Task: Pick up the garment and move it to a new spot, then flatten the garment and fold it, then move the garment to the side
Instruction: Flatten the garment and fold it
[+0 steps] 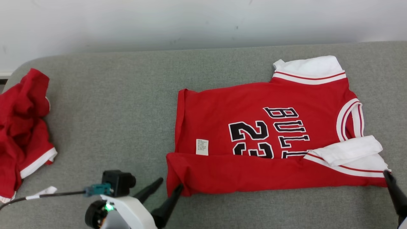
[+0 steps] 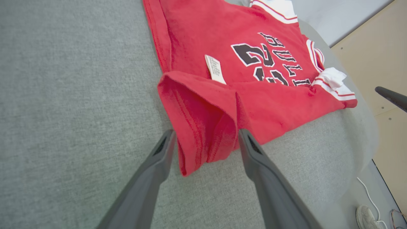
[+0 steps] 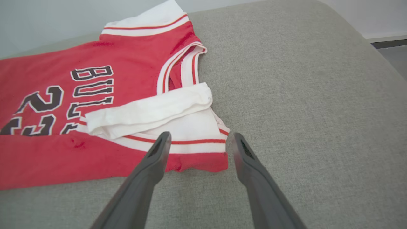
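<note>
Fingers of the left gripper [image 2: 206, 133] stand apart, with a corner of the shirt [image 2: 241, 79] lying loose between them. The right gripper [image 3: 201, 135] is spread too, and the white-trimmed corner lies between its fingers. The red shirt lies flat at centre right of the head view. Its near edge is folded up over the black number, beside a white label [image 1: 202, 147]. It rests on a grey cushion [image 1: 111, 111]. A second red garment [image 1: 22, 127] is bunched at the left edge.

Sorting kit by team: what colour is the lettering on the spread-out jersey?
Black, outlined in white, on the red jersey; clearest in the head view.
</note>
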`<state>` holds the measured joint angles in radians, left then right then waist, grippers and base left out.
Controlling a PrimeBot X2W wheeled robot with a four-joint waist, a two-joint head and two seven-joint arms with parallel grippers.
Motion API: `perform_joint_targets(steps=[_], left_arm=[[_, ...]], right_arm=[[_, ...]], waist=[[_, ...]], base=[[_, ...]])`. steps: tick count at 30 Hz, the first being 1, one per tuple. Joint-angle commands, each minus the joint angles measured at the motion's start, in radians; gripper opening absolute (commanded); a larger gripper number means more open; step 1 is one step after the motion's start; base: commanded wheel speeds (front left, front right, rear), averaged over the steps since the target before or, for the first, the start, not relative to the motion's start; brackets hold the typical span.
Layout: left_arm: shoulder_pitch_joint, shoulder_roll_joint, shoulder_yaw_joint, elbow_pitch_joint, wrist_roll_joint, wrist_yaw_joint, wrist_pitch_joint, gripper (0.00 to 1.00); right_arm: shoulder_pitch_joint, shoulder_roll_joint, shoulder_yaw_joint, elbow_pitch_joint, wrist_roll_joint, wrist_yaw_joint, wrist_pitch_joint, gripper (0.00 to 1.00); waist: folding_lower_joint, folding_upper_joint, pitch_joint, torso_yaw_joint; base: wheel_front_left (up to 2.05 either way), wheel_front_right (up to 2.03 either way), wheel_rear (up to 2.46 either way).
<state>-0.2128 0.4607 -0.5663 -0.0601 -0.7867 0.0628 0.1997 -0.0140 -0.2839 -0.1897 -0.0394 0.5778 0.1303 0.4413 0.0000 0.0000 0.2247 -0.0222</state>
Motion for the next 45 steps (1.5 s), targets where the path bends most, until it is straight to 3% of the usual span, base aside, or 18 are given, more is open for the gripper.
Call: perform_joint_targets(steps=[1,8,26,27,28,29,30,31,38,45], left_arm=[[0.020,0.004,-0.007,-0.010,0.003,0.005,-0.002,1.00],[0.009,-0.013,-0.029,0.007,0.023,0.006,-0.010,1.00],[-0.069,-0.075,-0.070,0.109,-0.011,-0.053,0.004,1.00],[-0.070,-0.077,-0.072,0.112,-0.012,-0.057,0.006,0.75],[-0.072,-0.078,-0.074,0.115,-0.014,-0.059,0.007,0.39],[-0.073,-0.079,-0.075,0.118,-0.019,-0.061,0.009,0.13],[-0.074,-0.079,-0.077,0.122,-0.022,-0.066,0.014,0.00],[-0.074,-0.077,-0.078,0.126,-0.023,-0.071,0.017,0.00],[-0.085,-0.035,-0.060,0.090,-0.088,-0.107,0.075,0.00],[-0.092,0.030,-0.008,-0.021,-0.156,-0.101,0.146,0.00]], right_arm=[[0.024,-0.022,0.013,-0.002,-0.023,0.000,-0.010,1.00],[0.004,-0.063,0.054,0.073,-0.077,0.000,-0.065,1.00],[-0.145,-0.051,0.155,0.254,-0.061,0.000,-0.062,1.00],[-0.145,-0.053,0.161,0.258,-0.058,0.000,-0.057,1.00],[-0.144,-0.053,0.168,0.262,-0.053,0.000,-0.052,1.00],[-0.142,-0.054,0.174,0.268,-0.049,0.000,-0.043,0.89],[-0.141,-0.056,0.181,0.273,-0.045,0.000,-0.037,0.35],[-0.141,-0.055,0.184,0.278,-0.037,0.001,-0.029,0.00],[-0.178,-0.074,0.145,0.216,0.102,0.000,0.073,0.00],[-0.208,-0.138,0.059,0.118,0.212,0.000,0.243,0.00]], waist=[[0.0000,0.0000,0.010,0.001],[0.0000,0.0000,0.041,0.001],[0.0000,0.0000,0.087,0.029],[0.0000,0.0000,0.087,0.029],[0.0000,0.0000,0.088,0.029],[0.0000,0.0000,0.089,0.029],[0.0000,0.0000,0.089,0.029],[0.0000,0.0000,0.088,0.029],[0.0000,0.0000,0.054,0.026],[0.0000,0.0000,0.020,0.017]], base=[[0.00,0.00,0.00],[0.00,0.00,0.00],[0.00,0.00,0.00],[0.00,0.00,0.00],[0.00,0.00,0.00],[0.00,0.00,0.00],[0.00,0.00,0.00],[0.00,0.00,0.00],[0.00,0.00,0.00],[0.00,0.00,0.00]])
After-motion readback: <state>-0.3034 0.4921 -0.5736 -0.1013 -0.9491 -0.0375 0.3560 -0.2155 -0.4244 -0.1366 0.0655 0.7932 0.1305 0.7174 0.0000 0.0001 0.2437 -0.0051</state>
